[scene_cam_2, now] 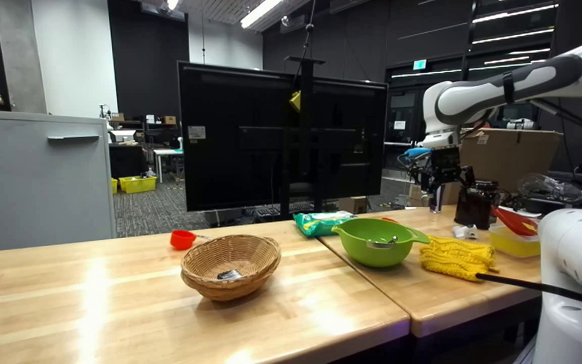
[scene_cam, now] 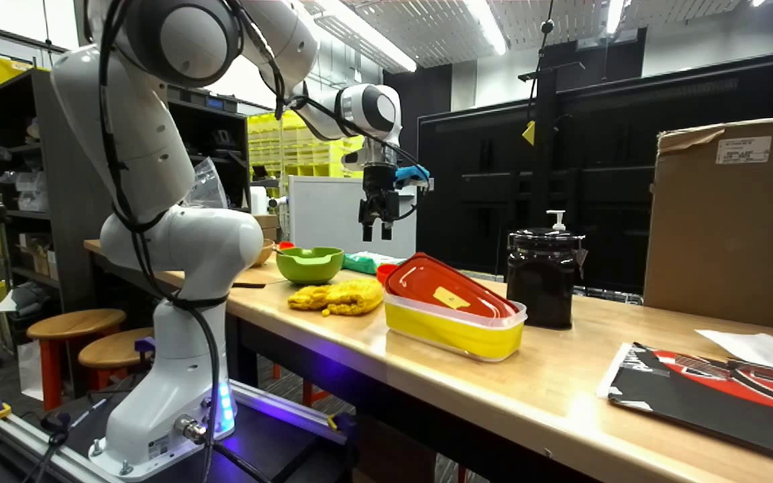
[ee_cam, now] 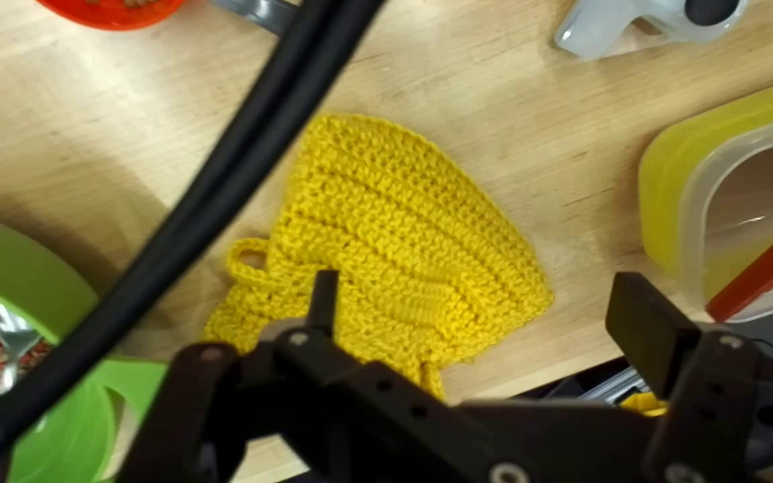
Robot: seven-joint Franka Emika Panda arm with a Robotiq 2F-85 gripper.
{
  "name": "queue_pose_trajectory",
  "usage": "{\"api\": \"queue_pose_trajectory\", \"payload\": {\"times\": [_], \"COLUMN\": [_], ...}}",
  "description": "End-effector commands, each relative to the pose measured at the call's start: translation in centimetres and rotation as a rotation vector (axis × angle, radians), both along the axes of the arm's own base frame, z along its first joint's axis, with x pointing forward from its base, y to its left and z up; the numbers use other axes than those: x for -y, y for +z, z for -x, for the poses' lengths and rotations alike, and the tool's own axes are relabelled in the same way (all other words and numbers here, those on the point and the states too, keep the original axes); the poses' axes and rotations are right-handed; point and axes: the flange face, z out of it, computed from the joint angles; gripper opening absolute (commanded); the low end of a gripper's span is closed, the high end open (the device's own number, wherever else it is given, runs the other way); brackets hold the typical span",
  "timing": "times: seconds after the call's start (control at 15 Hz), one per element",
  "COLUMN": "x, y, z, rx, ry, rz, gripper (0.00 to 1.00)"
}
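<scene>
1. Cloth (ee_cam: 400, 235) lay rumpled on the table (ee_cam: 487, 111), between the bowl (scene_cam: 309, 270) and the tub (scene_cam: 447, 329).
2. Gripper (scene_cam: 377, 233) hung above, apart from the cloth; its fingers (ee_cam: 651, 332) stood wide apart, gripping nothing.
3. Lid (scene_cam: 420, 282) leaned tilted in the tub.
4. Cup (ee_cam: 111, 21) stood near the cloth.

Ceiling lights (scene_cam_2: 261, 12) glow overhead; white glare streaks the tabletop (scene_cam_2: 144, 303).

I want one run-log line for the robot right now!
gripper: open, empty, above yellow knitted cloth, not touching | green bowl: beside cloth | yellow container: red lid tilted, partly inside
</scene>
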Motion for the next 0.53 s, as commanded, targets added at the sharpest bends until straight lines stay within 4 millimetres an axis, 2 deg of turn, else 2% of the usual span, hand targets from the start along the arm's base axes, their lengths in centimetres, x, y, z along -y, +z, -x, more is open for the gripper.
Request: {"api": "queue_pose_trajectory", "payload": {"times": [0.0, 0.33, 0.4, 0.47], "x": [-0.4, -3.0, -4.0, -2.9], "y": [-0.3, -0.5, -0.5, -0.3], "z": [-1.3, -3.3, -3.8, -3.0], "rx": [0.056, 0.102, 0.09, 0.086], "ry": [-0.194, -0.456, -0.439, -0.399], "rz": [-0.043, -0.004, 0.027, -0.009], "gripper": [1.0, 1.0, 1.0, 1.0]}}
